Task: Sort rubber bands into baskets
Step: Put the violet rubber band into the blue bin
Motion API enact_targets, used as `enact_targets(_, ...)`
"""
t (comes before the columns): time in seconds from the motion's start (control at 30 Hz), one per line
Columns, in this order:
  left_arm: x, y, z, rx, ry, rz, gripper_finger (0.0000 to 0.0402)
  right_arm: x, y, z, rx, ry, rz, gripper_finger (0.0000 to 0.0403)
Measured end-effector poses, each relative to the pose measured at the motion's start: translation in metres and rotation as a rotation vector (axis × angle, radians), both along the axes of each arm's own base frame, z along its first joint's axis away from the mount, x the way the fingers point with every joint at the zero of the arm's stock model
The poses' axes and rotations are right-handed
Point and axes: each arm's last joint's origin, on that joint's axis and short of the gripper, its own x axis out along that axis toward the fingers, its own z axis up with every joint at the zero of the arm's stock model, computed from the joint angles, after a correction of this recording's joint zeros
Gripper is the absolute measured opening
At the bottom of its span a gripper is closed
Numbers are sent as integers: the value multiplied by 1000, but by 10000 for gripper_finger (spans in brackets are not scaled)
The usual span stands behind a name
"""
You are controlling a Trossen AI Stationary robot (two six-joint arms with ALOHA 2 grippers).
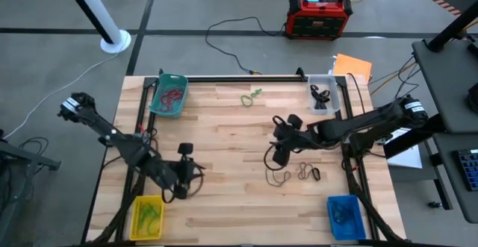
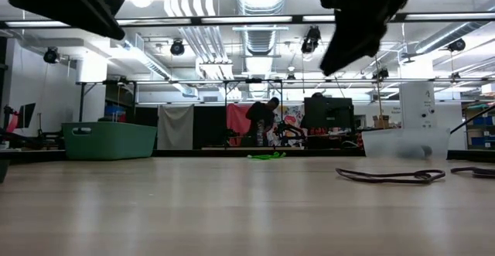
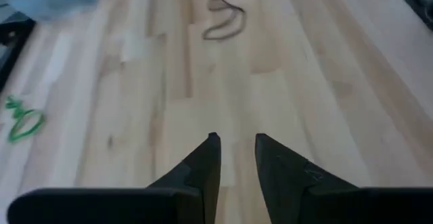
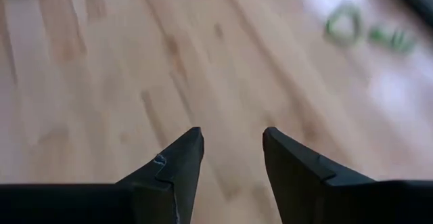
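where wood grain runs, floppy rubber bands (image 1: 295, 174)

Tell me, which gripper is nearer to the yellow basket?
Left. The left gripper hangs just beside the yellow basket; the right gripper is far across the table.

The left arm (image 1: 112, 135) is stretched from the left edge in over the table, and its gripper (image 1: 184, 174) is held well above the table near the front left part, with its two fingers (image 3: 206, 163) set a little apart and nothing seen between them. The right arm (image 1: 366, 120) is reached in from the right side toward the middle of the table, bent at the wrist. Its gripper (image 1: 280, 156) is pointed down above the wood, its fingers (image 4: 183, 160) are spread with a clear gap, and nothing is held.
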Motion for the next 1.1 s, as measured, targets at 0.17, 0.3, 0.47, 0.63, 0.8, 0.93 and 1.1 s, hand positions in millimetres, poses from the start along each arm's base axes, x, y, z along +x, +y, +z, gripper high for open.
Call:
enact_targets(0.17, -16, 18, 5, -6, -90, 75, 76, -10, 3, -1, 192, 117, -68, 168)
enact_targets(0.3, -23, 29, 13, 95, -202, 224, 76, -13, 10, -3, 348, 146, -88, 187)
enact_targets(0.47, -30, 36, 19, 155, -241, 291, 76, -16, 28, -4, 457, 147, -129, 204)
enact_targets(0.63, -31, 37, 10, 214, -218, 282, 76, -16, 43, -10, 506, 177, -160, 203)
enact_targets(0.8, -29, 37, 0, 244, -218, 327, 76, 2, 51, -25, 502, 271, -172, 201)
enact_targets(0.93, -29, 37, 0, 259, -215, 322, 76, 22, 65, -31, 397, 323, -22, 201)
enact_targets(1.1, -28, 36, 1, 257, -217, 321, 76, 36, 86, -40, 219, 474, 113, 201)
